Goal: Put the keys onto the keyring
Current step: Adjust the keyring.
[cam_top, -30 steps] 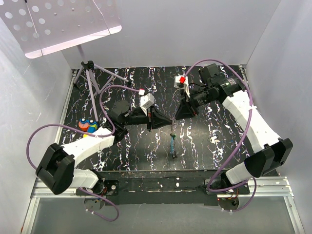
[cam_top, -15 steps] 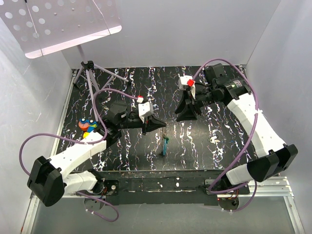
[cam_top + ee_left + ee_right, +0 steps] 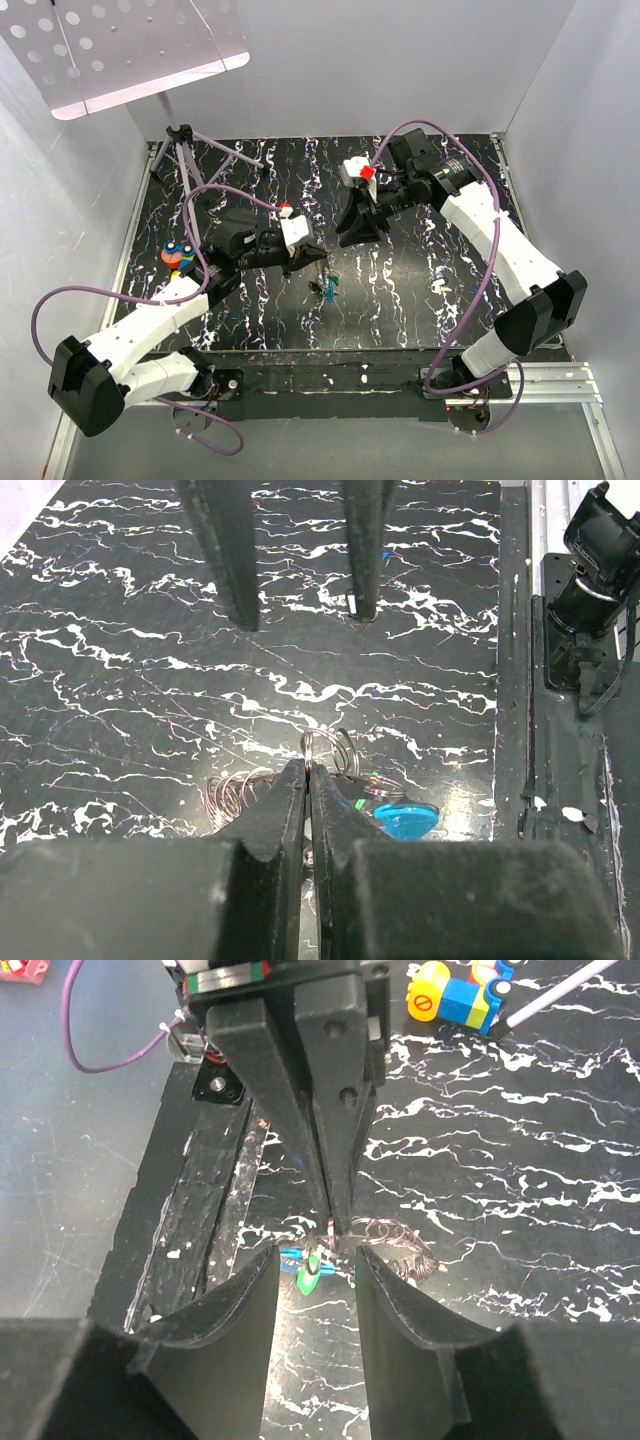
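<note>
The left end effector is closed on the keyring. In the left wrist view its two black fingers meet with no gap, and the thin silvery loop stands up from between their tips. The right wrist view shows the same grip from the other side: the left fingers point down and come to a point right at the keyring, high over the black marbled worktop.

The right end effector is open and holds nothing. Its fingers stand well apart and aim at the keyring from the far side, near it but not touching.

Two keys hang just beside the ring, toward the near edge of the worktop. The blue key hangs right next to the left fingertips, and the green key is just below the ring in the right wrist view, with a bit of blue beside it. From above they show only as a small teal speck under the left fingertips. I cannot tell whether either key is threaded on the loop.

A wire coil hangs in the air on the other side of the left fingers, close to the ring.

Toy blocks sit at the left edge of the worktop — well apart from the ring.
</note>
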Available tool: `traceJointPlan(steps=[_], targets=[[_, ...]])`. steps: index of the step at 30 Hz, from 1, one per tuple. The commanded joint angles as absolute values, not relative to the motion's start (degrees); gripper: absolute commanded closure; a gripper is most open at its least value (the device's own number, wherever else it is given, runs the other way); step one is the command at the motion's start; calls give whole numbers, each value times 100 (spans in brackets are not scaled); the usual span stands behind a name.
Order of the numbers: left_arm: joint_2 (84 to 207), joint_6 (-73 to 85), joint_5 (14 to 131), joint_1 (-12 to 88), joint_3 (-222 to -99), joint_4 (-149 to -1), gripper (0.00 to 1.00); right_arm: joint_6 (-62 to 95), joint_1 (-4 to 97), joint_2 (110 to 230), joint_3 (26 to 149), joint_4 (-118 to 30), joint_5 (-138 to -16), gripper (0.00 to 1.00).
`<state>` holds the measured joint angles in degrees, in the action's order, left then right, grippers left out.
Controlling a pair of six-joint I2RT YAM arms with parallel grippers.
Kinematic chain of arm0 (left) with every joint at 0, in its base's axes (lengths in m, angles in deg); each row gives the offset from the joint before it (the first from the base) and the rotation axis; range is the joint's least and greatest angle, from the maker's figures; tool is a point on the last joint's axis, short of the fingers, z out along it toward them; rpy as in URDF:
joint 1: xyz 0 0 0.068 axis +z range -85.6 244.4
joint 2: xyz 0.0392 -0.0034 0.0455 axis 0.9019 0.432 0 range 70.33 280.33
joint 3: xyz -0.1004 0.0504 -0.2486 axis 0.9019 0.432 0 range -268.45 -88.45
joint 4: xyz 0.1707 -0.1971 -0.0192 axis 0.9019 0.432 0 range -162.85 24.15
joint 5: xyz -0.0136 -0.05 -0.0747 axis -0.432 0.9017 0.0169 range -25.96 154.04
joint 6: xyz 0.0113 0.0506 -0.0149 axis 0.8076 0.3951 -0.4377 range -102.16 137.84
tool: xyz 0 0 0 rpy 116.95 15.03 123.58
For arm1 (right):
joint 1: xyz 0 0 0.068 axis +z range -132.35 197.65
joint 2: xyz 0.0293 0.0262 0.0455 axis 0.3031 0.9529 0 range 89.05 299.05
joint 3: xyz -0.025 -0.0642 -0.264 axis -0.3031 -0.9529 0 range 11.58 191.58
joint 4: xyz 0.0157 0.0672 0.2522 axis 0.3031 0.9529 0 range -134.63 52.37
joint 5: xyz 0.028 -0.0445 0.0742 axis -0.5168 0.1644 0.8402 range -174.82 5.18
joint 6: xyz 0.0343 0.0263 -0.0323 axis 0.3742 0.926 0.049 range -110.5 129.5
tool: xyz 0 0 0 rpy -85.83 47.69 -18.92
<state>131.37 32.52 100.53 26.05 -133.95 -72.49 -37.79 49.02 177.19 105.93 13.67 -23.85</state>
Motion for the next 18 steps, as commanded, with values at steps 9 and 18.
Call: traceJointPlan(steps=[9,18], targets=[[12781,2348,10314,2608,-13117,-8435,100,-3067,5148,17914,10791,582,-2575,65],[12772,1943,10306,2608,-12985,-8744,100,-3716,5359,17835,10537,1056,-2356,61]])
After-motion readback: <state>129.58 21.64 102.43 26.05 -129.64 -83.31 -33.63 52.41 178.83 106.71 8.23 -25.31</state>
